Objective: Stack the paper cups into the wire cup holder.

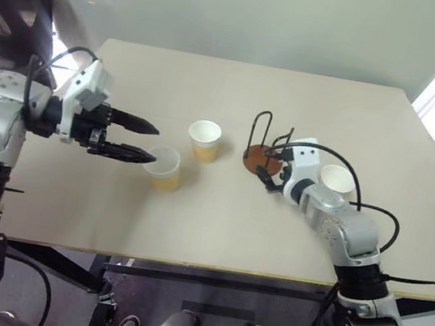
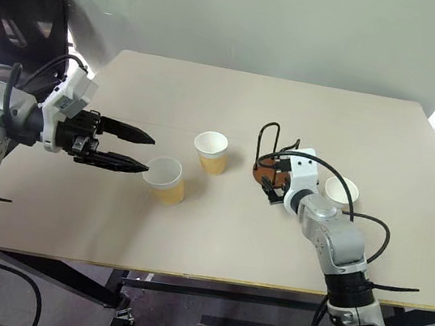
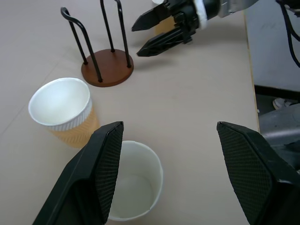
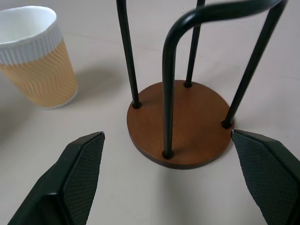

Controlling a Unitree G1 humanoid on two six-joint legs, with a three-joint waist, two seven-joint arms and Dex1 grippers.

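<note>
Not seeing any readable text, labels, brands or nrs anywhere tbh. The paper cups [image 1: 204, 139] are showing just a wavy tan pattern w/ plain white rims, and the wire cup holder [image 4: 180, 123] base is looking bare, no markings.

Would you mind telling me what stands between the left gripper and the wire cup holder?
Two paper cups: the nearer cup just off the open left gripper, then the middle cup, with bare table before the wire cup holder, as the left eye view shows.
</note>
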